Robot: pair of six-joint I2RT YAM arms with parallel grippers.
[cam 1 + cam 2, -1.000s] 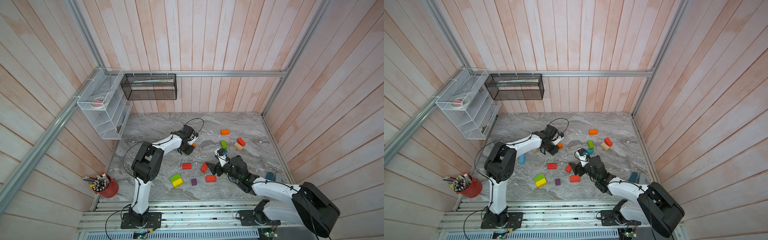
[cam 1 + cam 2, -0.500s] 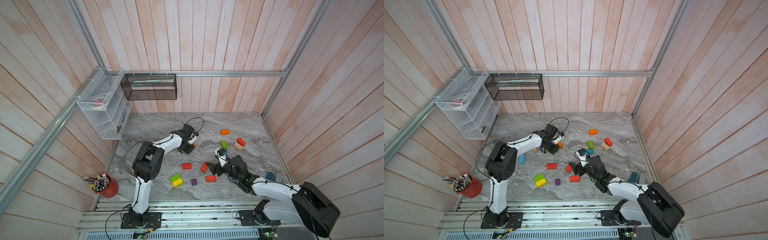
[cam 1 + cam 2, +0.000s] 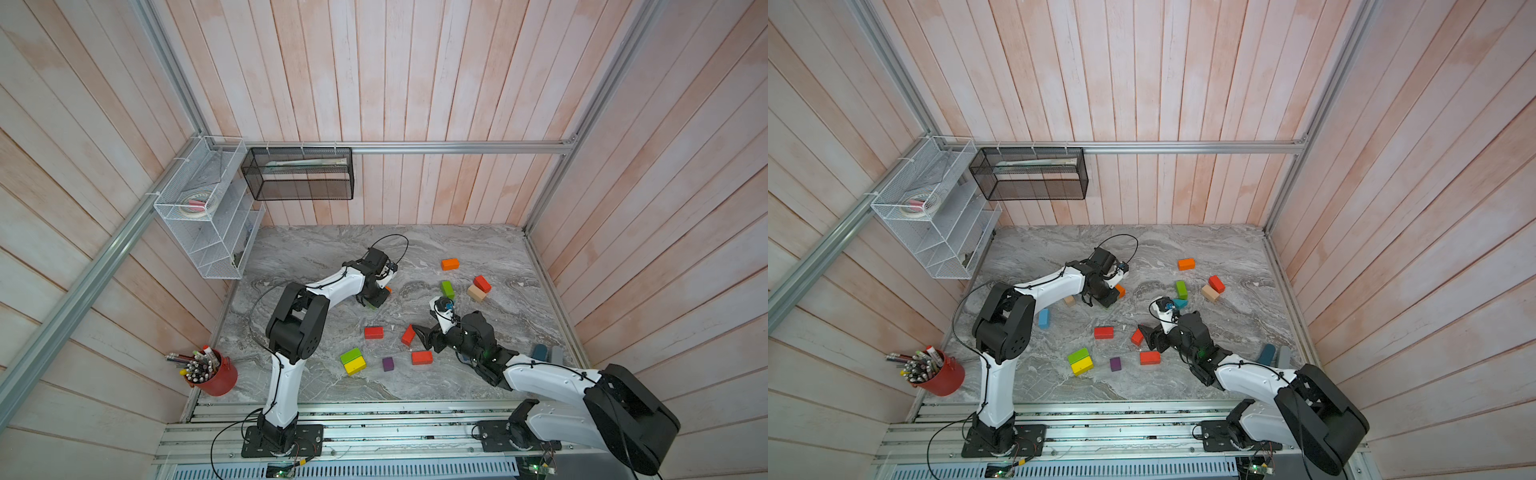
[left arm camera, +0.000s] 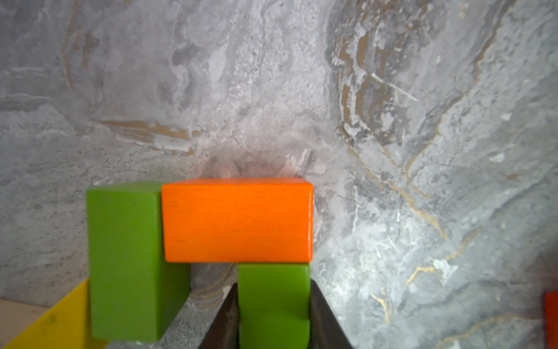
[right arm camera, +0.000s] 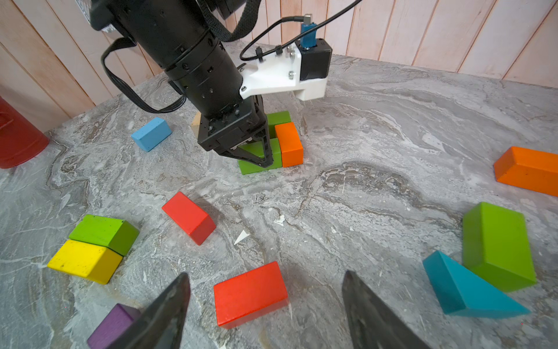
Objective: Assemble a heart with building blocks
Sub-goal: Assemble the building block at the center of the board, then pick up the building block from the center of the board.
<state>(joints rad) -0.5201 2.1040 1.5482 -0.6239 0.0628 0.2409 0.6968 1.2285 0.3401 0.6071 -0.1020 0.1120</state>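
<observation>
My left gripper (image 4: 273,284) is shut on a green block (image 4: 273,302) resting on the marble table. The block's end butts against an orange brick (image 4: 238,220), and a second green brick (image 4: 126,256) lies along the orange one's other end. A yellow piece (image 4: 60,320) touches that cluster. The same gripper (image 3: 374,298) shows in both top views, left of the table's centre. My right gripper (image 5: 266,275) is open and held above the table, near a red brick (image 5: 250,293) without touching it. Other building blocks lie loose: red (image 5: 188,217), green (image 5: 104,231) beside yellow (image 5: 84,261), purple (image 5: 111,326).
A teal wedge (image 5: 465,290), a green brick (image 5: 498,260), an orange brick (image 5: 528,170) and a blue brick (image 5: 151,137) lie scattered. A red pencil cup (image 3: 216,374) stands at the front left. Dark-blue and grey bars (image 3: 546,353) lie by the right wall. Wire racks (image 3: 208,208) hang on the walls.
</observation>
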